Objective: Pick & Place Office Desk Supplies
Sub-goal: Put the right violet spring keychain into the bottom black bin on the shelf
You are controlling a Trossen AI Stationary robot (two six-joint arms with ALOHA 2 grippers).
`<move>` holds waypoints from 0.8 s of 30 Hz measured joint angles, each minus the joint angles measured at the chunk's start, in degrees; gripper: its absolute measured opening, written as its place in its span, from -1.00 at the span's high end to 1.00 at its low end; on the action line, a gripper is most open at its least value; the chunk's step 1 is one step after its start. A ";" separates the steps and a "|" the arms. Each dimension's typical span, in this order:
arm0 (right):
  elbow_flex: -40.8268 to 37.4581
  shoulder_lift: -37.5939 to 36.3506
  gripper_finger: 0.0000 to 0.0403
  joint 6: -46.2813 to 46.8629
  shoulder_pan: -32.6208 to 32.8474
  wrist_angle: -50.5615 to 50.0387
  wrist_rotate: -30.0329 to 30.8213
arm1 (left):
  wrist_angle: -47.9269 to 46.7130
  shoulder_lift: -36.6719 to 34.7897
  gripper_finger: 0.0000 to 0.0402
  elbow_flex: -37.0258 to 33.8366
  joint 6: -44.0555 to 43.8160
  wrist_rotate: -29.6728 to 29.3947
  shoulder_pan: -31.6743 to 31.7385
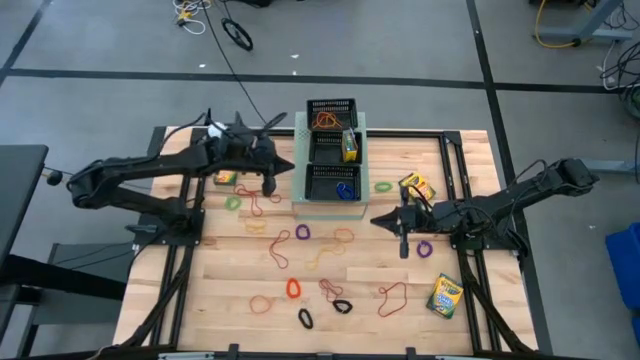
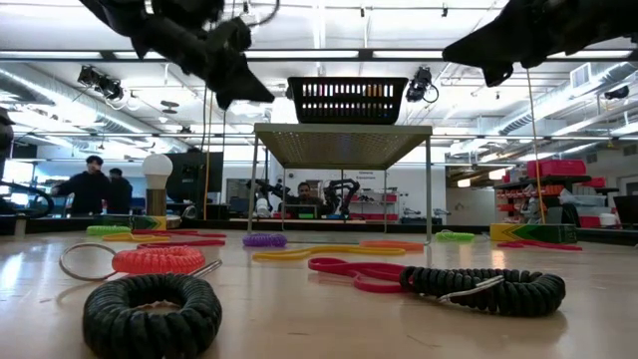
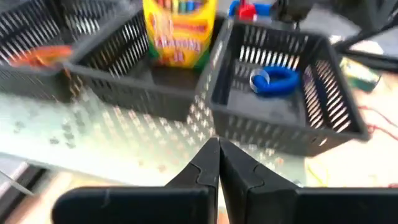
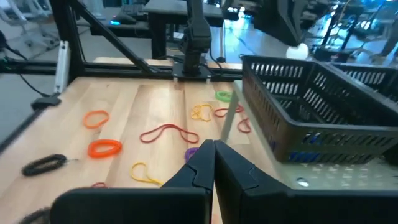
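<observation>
We count three black trays (image 1: 333, 151) in a row on the pale-green box (image 1: 300, 200), between our two grippers. Our left gripper (image 1: 268, 186), closed and empty, hangs just beside the box; ahead of it the nearest tray holds one blue band (image 3: 274, 81), the middle one a crayon box (image 3: 179, 28). Our right gripper (image 1: 404, 246) is closed and empty too. Three more crayon boxes lie on the table (image 1: 470, 150): one (image 1: 417, 186) beside the right gripper, one (image 1: 444, 296) at the near-right corner, one (image 1: 224, 177) by the left. About fifteen bands lie loose between the grippers.

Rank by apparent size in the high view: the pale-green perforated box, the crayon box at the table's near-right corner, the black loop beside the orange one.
1. Pale-green perforated box
2. Crayon box
3. Black loop
</observation>
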 joint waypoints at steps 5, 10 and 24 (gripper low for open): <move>0.00 0.00 0.94 5.20 -0.04 0.24 -1.67 | 0.08 2.23 0.97 -0.02 3.80 1.59 -3.59; 0.00 0.00 0.94 10.12 -0.05 -0.05 -1.71 | 2.64 1.97 0.97 -1.58 4.91 1.73 -9.00; 12.46 -0.02 0.99 14.40 0.69 -30.74 -1.07 | 56.41 2.01 0.97 -31.14 -2.72 -12.08 -22.37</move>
